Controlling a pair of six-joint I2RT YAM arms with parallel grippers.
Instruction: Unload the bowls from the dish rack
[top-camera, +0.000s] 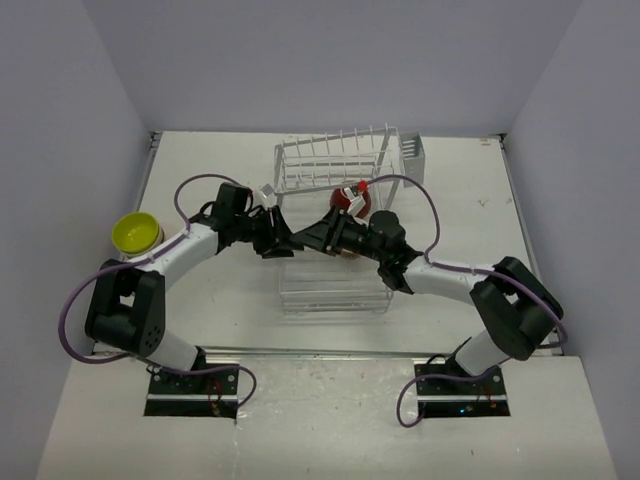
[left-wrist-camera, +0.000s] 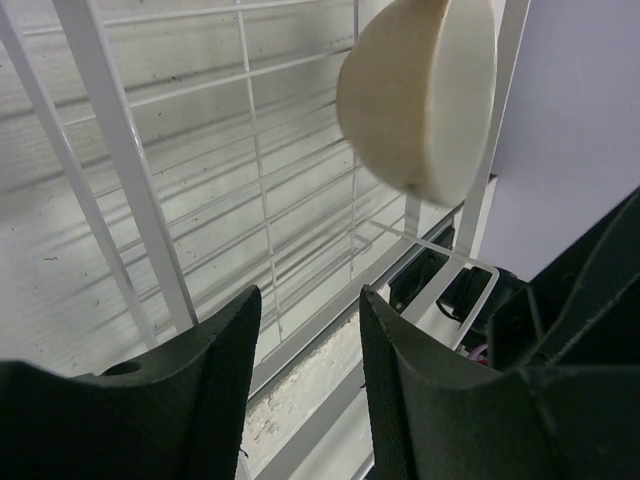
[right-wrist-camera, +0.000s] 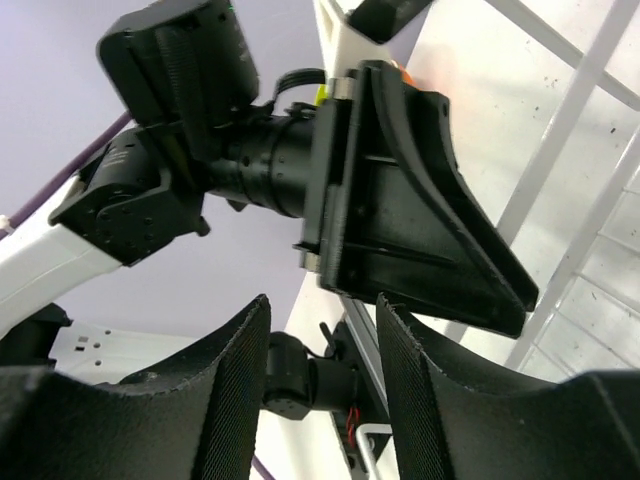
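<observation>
The white wire dish rack (top-camera: 335, 160) stands at the table's middle. A dark red bowl (top-camera: 353, 203) rests on edge inside it. A lime-yellow bowl (top-camera: 135, 232) sits on the table at the far left. In the left wrist view a cream bowl (left-wrist-camera: 420, 95) stands on edge against the dish rack's wires (left-wrist-camera: 120, 160), up and right of my left gripper (left-wrist-camera: 310, 298). Both grippers hang tip to tip over the rack's front half: left gripper (top-camera: 288, 243), right gripper (top-camera: 316, 238). My right gripper (right-wrist-camera: 323, 302) faces the left arm's head (right-wrist-camera: 400, 200). Both are open and empty.
A small cutlery basket (top-camera: 412, 152) hangs on the rack's far right corner. The rack's flat grid tray (top-camera: 330, 290) reaches toward the arm bases. Purple cables (top-camera: 70, 320) loop beside both arms. Grey walls close in the table on three sides.
</observation>
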